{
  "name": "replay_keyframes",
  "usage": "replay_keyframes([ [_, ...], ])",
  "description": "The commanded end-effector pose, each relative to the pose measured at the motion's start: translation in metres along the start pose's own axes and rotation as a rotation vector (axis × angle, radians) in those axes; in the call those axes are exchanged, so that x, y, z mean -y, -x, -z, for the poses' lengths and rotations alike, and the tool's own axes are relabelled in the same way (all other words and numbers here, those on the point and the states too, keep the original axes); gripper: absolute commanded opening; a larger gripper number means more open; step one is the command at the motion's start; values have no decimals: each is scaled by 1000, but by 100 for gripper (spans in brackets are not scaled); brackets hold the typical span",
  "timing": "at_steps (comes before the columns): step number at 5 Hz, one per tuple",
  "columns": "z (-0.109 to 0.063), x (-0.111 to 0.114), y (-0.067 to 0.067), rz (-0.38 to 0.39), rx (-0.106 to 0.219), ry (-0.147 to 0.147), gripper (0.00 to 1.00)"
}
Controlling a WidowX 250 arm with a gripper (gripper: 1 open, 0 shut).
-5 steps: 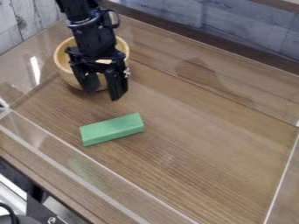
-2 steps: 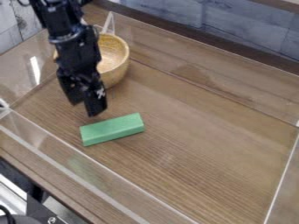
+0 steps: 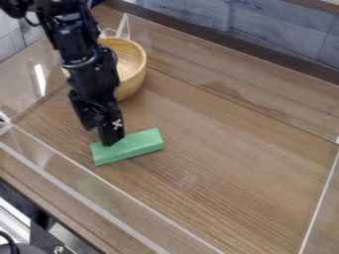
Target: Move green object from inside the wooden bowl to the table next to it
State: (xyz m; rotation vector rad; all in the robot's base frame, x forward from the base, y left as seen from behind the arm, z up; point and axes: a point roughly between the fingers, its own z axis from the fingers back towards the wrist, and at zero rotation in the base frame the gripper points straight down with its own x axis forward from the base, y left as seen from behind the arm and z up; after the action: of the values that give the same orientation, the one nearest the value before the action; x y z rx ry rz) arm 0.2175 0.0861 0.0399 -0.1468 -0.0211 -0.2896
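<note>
From my feed, the back of the scene is a wall of pale, weathered grey planks (image 3: 265,25) laid lengthwise, with dark seams between the boards. At the upper left I see a lighter grey panel (image 3: 16,50), hazy through the clear plastic. In the bottom left corner sits a cluster of dark hardware (image 3: 27,236), possibly a stand with cables, though it is too dim and cropped for me to be sure.

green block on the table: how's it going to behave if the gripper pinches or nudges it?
The green block looks like a rigid flat bar with straight edges, so it probably won't flex. Lying flat on the table, it should slide rather than roll or tip. Its smooth faces may slip between the open gripper if pinched off-centre.
</note>
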Motion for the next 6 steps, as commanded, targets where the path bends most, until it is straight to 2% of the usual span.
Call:
replay_keyframes([
  [1, -1, -3, -9, 62, 20, -33, 100],
  [2, 14, 3, -2, 67, 24, -44, 100],
  [3, 16, 10, 1, 66, 29, -66, 100],
  [4, 16, 16, 4, 49, 42, -72, 100],
  [6, 14, 14, 5, -14, 61, -80, 100],
])
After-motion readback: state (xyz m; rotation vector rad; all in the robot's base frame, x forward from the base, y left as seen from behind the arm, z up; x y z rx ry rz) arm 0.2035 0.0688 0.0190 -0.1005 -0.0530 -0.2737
